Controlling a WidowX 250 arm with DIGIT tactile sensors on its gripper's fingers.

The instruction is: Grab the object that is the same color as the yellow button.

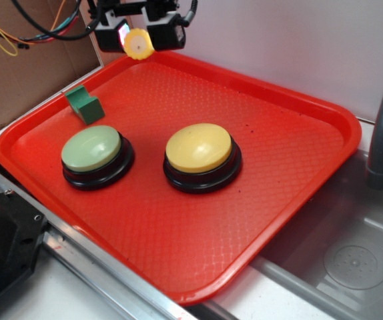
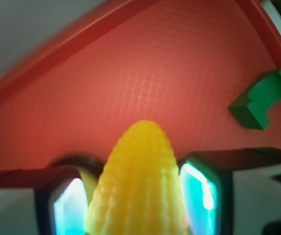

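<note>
Working from the left of the exterior view, you have the green notched block [image 1: 85, 105] at the upper left of the red tray [image 1: 298, 167], then the pale-green button [image 1: 92, 148], then the yellow button [image 1: 199, 149] near the middle; all three sit on the tray floor, well apart from your pincer [image 1: 139, 41], which hangs at the top edge of the frame above the tray's far rim. The relation that matters is already closed: the corn-cob tip [image 1: 139, 44] does not lie off to any side of the pincer but between its two fingers, which are clamped on its flanks. In the exterior view you see its flat round cut end facing the camera, lifted clear of the tray. In the wrist view the corn-cob tip [image 2: 139, 186] fills the bottom centre, a finger pad [image 2: 68, 208] pressed to its left side and another to its right, the rounded point aimed up the frame, so its long axis runs out along the fingers, away from the wrist, with the tray surface beyond it. The block [image 2: 260, 102] shows at the right edge there, apart from everything. I judge the grab essentially made; what you should watch is grip security, since a ribbed, tapering cone could squirt forward out of the pads.
</note>
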